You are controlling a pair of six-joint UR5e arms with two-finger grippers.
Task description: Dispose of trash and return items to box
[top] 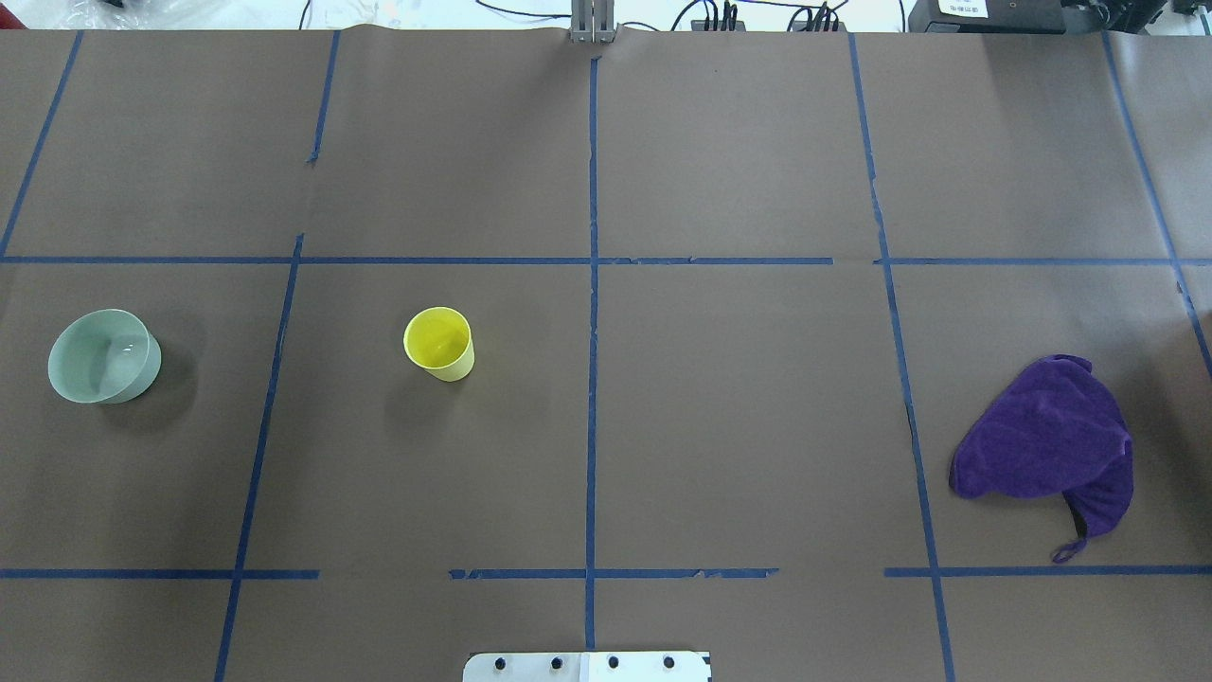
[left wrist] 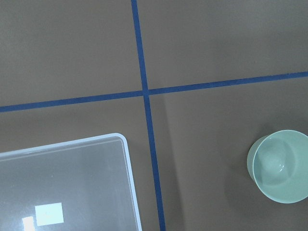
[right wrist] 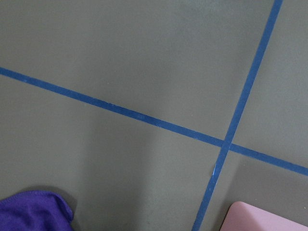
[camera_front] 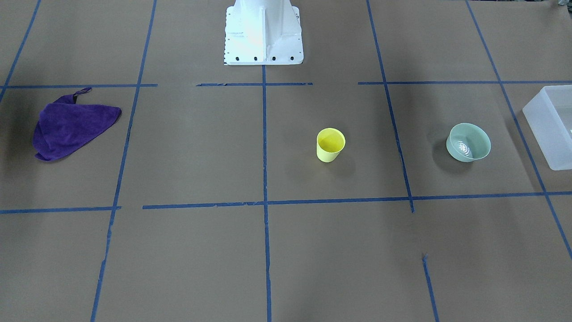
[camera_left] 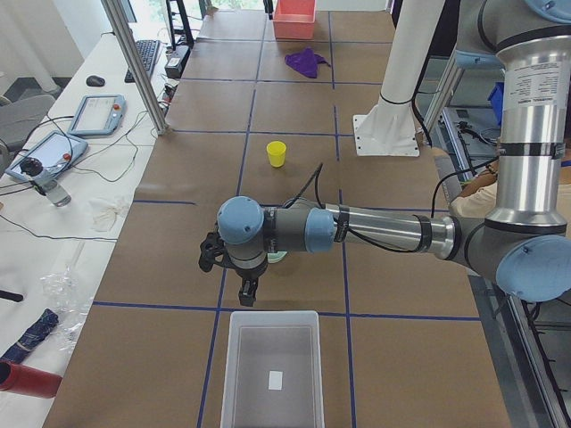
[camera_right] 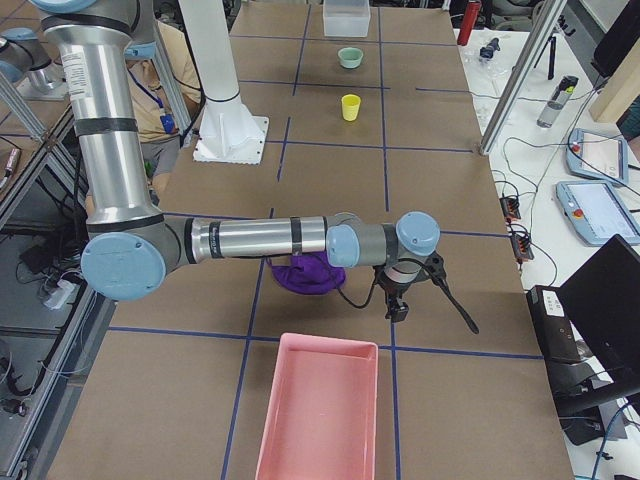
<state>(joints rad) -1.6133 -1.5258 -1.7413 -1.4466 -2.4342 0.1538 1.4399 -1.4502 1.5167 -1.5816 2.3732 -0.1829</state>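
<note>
On the brown-paper table [camera_front: 201,147], robot's left half: yellow cup [camera_front: 330,144] stands upright, open end up, alone in its taped square and outside the box [camera_front: 540,134]; well apart from it. Pale green bowl [camera_front: 468,142] sits upright between cup and box, touching neither. Box is at the table's left end, with a small white label on its floor. Left gripper [camera_left: 247,296] hangs pointing down over the tape line between bowl and box; side view only, so I can't tell how wide the jaws are. Right gripper [camera_right: 398,308] hovers at the other end, near the crumpled purple cloth [camera_front: 71,125] and the pink bin [camera_right: 330,342]; jaw width can't be told there either.
</note>
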